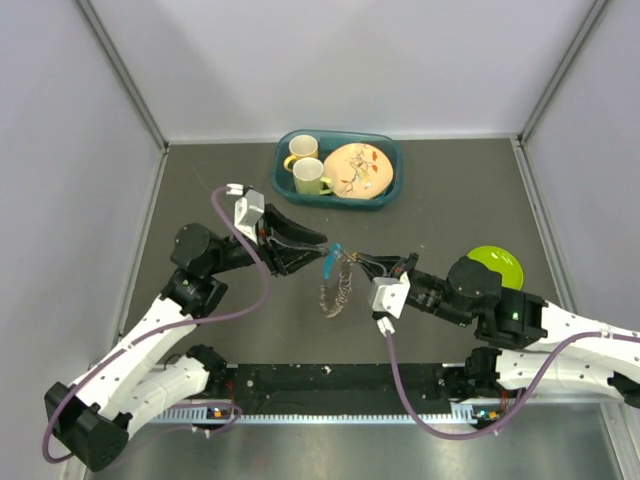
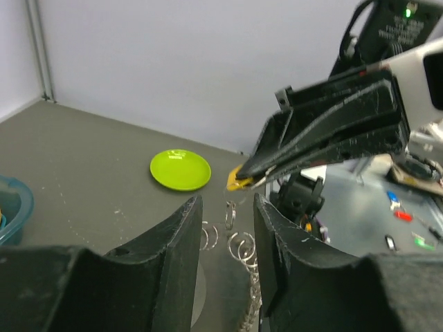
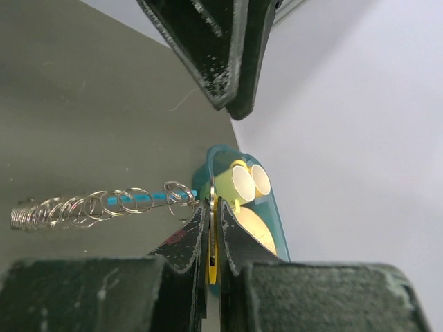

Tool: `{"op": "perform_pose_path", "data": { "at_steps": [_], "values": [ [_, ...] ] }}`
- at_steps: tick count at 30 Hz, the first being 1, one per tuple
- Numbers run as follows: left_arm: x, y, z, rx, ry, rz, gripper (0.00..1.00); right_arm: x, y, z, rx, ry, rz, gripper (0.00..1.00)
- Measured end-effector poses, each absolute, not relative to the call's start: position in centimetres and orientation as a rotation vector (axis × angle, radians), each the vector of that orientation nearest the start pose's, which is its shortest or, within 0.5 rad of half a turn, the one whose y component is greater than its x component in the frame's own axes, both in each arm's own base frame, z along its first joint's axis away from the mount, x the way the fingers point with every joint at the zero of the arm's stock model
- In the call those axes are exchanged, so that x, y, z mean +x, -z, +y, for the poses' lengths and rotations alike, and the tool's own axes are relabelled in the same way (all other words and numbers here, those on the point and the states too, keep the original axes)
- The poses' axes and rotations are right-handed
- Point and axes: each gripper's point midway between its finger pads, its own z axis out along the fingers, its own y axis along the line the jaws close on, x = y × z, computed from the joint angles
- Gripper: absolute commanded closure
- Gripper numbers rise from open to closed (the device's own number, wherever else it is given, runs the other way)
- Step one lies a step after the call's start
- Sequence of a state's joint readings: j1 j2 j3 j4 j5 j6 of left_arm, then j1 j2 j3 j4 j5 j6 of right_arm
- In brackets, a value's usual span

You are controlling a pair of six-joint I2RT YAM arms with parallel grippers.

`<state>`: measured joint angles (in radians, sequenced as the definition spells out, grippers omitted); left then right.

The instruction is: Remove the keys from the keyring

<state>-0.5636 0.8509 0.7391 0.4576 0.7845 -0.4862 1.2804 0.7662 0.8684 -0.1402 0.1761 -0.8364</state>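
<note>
keyring (image 3: 104, 204) of silvery loops, yellow key (image 3: 212, 259) in right gripper (image 3: 212, 207)

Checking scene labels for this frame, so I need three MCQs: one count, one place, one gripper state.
1. How many mugs stand in the teal tray?
A one; B two; C three.
2. Where is the green plate?
A in the tray; B under the left arm; C on the table beside the right arm.
3. What state is the right gripper in?
A shut on the yellow head of the keys; B open above the tray; C shut on a mug.

B: the top view shows two mugs in the tray.
C: the plate lies on bare table next to the right arm, outside the tray.
A: the right wrist view shows its fingers pinched on the yellow head.
</note>
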Motion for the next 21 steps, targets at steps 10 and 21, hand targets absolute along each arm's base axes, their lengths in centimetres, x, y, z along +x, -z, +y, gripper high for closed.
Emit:
{"op": "perform_pose_path", "data": {
  "at_steps": [10, 21],
  "values": [
    [15.9, -34.5, -26.8, 0.966, 1.274, 1.278, 0.54, 14.4, -34.8, 28.0, -1.34, -0.219, 0.898, 1.0],
    [15.9, -33.5, -28.3, 1.054, 1.234, 1.279, 0.51, 14.4, -34.7, 28.2, -1.333, -0.232, 0.909, 1.0]
  ]
}}
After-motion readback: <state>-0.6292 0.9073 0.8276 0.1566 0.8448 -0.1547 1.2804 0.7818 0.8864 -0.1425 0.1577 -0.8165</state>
